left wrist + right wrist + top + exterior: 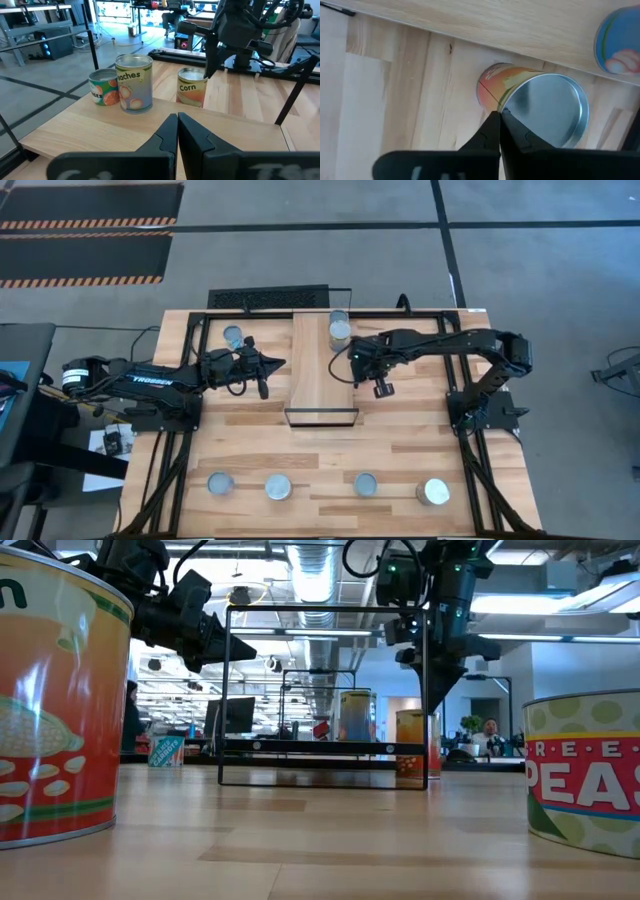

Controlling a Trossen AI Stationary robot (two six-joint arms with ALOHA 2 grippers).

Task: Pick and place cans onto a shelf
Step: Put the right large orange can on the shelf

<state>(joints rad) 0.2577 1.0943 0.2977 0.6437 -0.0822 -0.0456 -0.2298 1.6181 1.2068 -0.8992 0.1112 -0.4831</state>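
Just off the shelf's [322, 370] right edge, I have the right gripper [354, 367] pointing down with its fingers pressed together and nothing between them; through its wrist camera the tips [496, 131] sit over the rim of a corn can [535, 106] standing on the table beside the shelf. On the shelf's far end I see two cans [339, 332] from above, and the left wrist view shows a peaches can [134, 83] there with a shorter can [104, 88] close beside it. The left gripper [276, 363] hovers off the shelf's left edge, its fingers [170, 134] also shut tight and empty. Left of the shelf's far end stands another can [234, 337]. Well in front of the shelf, along the table's near edge, four more cans [278, 486] wait in a row.
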